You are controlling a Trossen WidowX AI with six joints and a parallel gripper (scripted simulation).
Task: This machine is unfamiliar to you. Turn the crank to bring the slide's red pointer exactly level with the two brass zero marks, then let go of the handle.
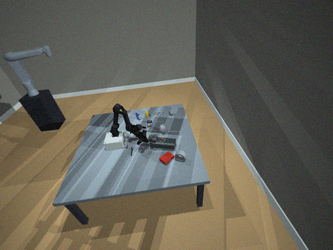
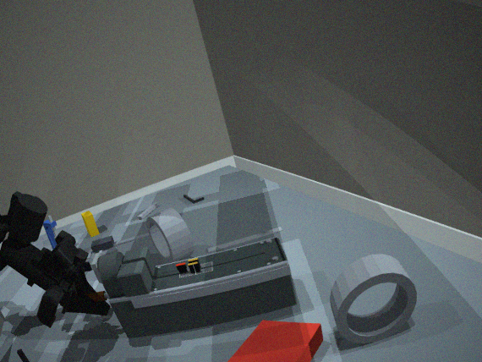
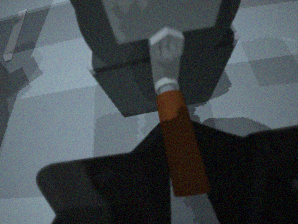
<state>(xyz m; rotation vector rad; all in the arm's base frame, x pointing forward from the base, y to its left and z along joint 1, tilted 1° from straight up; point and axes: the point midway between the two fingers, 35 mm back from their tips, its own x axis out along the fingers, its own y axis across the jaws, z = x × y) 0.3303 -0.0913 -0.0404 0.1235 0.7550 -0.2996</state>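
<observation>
The dark grey machine (image 1: 162,145) (image 2: 207,310) stands on the table, its long top channel facing up. In the exterior view the red pointer (image 2: 181,267) sits a little left of the brass marks (image 2: 194,265), with a small gap between them. The grey crank arm (image 3: 167,57) runs from the machine's end to the orange handle (image 3: 175,112) (image 2: 97,296). My gripper (image 3: 172,126) (image 2: 102,302) (image 1: 146,141) is shut on that handle, at the machine's left end. The fingers hide part of the handle in the exterior view.
A red block (image 1: 166,158) (image 2: 279,344) and a grey ring (image 1: 180,153) (image 2: 372,266) lie in front of the machine. Another grey ring (image 1: 163,128) (image 2: 179,234) stands behind it. A yellow block (image 1: 147,114) (image 2: 90,224) and a blue object (image 1: 138,116) (image 2: 50,234) are farther back.
</observation>
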